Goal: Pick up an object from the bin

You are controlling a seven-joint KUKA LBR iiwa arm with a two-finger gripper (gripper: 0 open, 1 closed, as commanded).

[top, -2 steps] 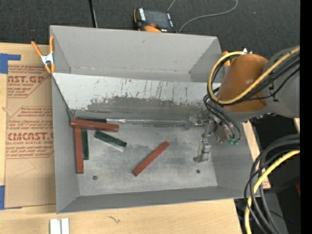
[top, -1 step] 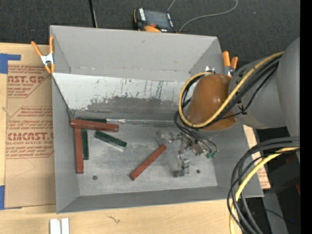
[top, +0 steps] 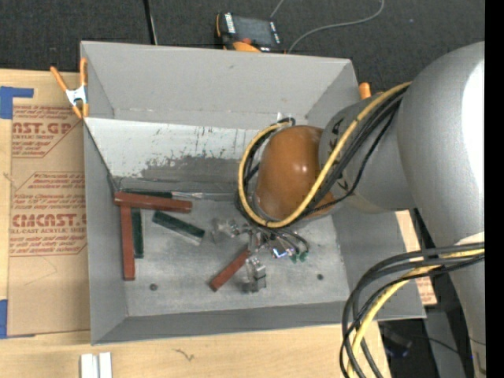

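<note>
**Gripper down over the slanting stick, fingers spread**

We start at the near side, where a pale wooden tabletop (top: 236, 353) runs along the front of the grey metal bin (top: 220, 309). Just inside, right of centre on the floor, lies the slanting red-brown stick (top: 228, 273). Its lower end points at the near wall and its upper end runs in under the gripper (top: 240, 253). The metal fingers (top: 254, 278) stand apart, one on either side of that upper end, and are not closed on it.

Now the count. There are three red-brown sticks. One is the slanting one. The left stick (top: 127, 244) lies lengthwise along the left of the floor. The crosswise stick (top: 153, 203) lies at the foot of the back slope, and those two meet at the far left corner. There are three dark green bars. The short green bar (top: 177, 225) lies tilted in mid-floor, the thin green bar (top: 138, 233) lies just beside the left stick and parallel to it, and the third lies along the far side of the crosswise stick.

Above the gripper sits the orange cover (top: 287, 172), ringed by yellow and black cables (top: 248, 164). The silver arm (top: 441, 132) comes in from the right.

The bin floor is speckled, scuffed grey, and the back slope is scratched and streaked dark. Beyond the far rim is dark flooring (top: 409, 14), with a black-and-orange device (top: 248, 31) trailing a thin cord.
</note>
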